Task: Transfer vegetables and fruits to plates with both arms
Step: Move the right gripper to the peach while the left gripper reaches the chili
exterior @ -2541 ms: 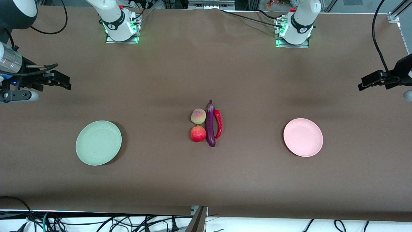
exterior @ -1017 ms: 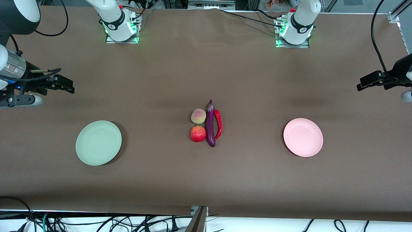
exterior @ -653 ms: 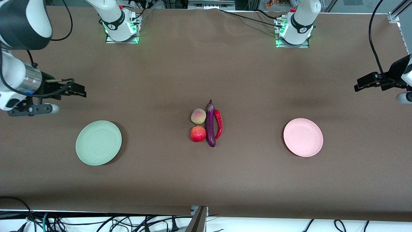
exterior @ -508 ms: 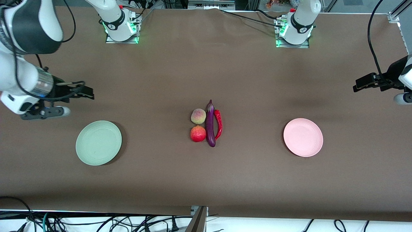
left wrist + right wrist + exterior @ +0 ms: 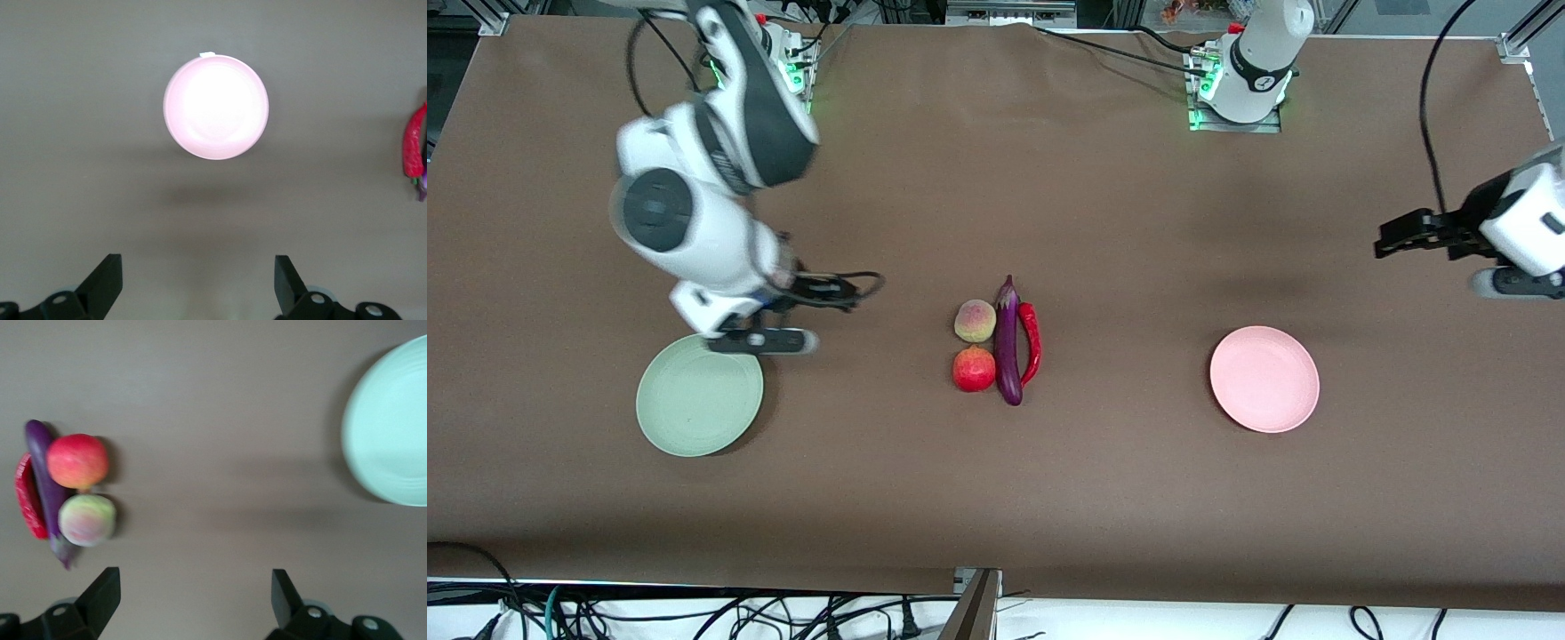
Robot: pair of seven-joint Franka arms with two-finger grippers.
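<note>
Purple eggplant [image 5: 1008,342], red chili [image 5: 1032,341], mint plate [image 5: 699,395], pink plate [image 5: 1264,379], brown table [image 5: 996,498].

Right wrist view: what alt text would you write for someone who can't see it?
Looking down on a brown table, the right hand hangs with its two black fingers spread open, holding nothing. A red fruit, a yellow-green fruit, a purple eggplant and a red chili lie clustered together, apart from a mint green plate.

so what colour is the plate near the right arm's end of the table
Pale mint green plate, plain with no pattern; it shows best in the front view.
</note>
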